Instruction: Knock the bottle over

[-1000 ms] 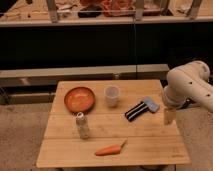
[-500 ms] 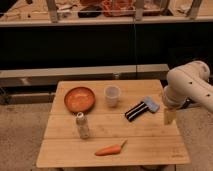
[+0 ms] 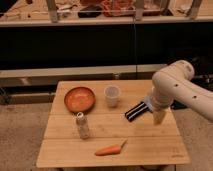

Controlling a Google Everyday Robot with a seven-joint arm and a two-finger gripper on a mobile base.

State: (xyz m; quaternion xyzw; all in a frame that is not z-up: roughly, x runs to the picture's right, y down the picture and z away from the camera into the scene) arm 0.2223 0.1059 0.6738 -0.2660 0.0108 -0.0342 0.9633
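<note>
The bottle [image 3: 82,125] stands upright on the left half of the wooden table [image 3: 150,137]. It is small and slim, with a clear-greyish body and a pale cap. My gripper [image 3: 158,117] hangs from the white arm [image 3: 175,85] over the table's right side, far to the right of the bottle and apart from it. The gripper points down, close above the table top.
An orange bowl [image 3: 79,99] sits at the back left. A translucent white cup [image 3: 112,96] stands at the back middle. A black-and-white striped object [image 3: 136,111] lies just left of the gripper. A carrot [image 3: 110,149] lies near the front edge.
</note>
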